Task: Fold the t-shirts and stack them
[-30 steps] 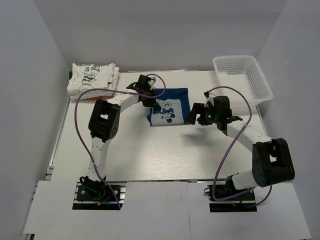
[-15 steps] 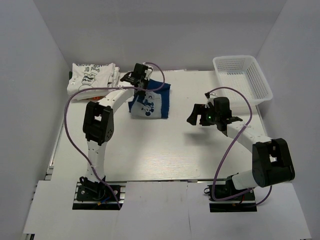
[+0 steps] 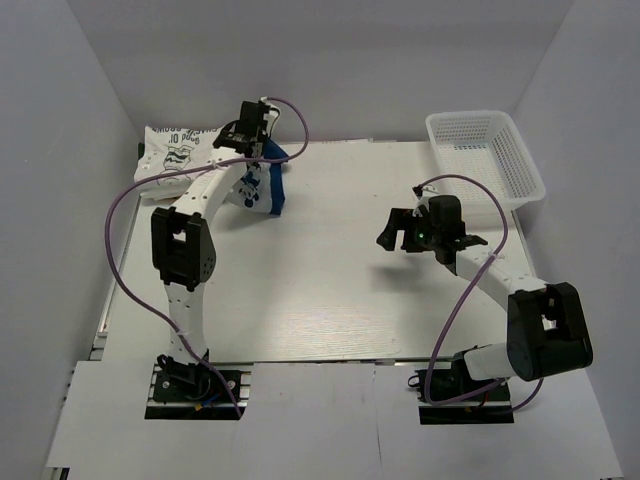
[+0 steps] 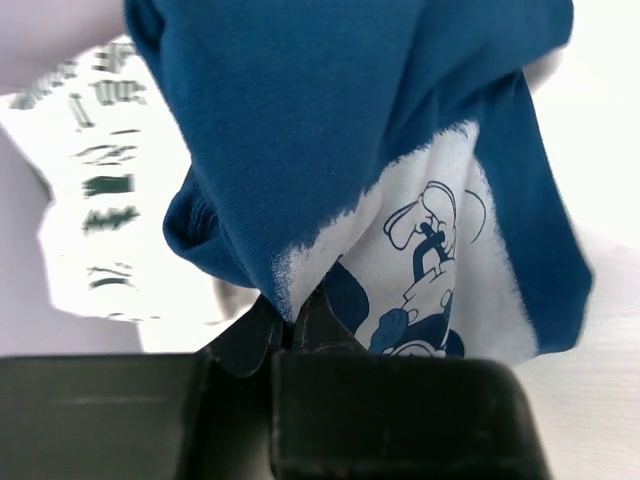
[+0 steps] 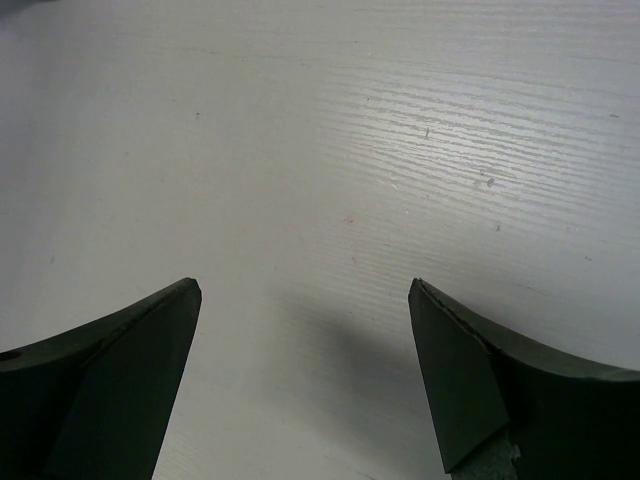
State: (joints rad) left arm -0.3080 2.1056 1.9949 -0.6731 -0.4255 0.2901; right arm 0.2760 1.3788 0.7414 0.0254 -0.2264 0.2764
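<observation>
L fingers (image 4: 240,350) pinch blue shirt (image 4: 330,120) (hanging) beside white stack (image 3: 185,155); R fingers (image 5: 110,390) apart.

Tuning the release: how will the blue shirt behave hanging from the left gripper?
Likely floppy: the blue shirt droops in folds from the left gripper. Probably light, held by one pinch. It may unfold on release.

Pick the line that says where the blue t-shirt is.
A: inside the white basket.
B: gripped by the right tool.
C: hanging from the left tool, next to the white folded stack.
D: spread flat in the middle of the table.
C: the blue t-shirt hangs pinched in the shut left tool beside the white folded stack, while the right tool stands open and empty.
</observation>
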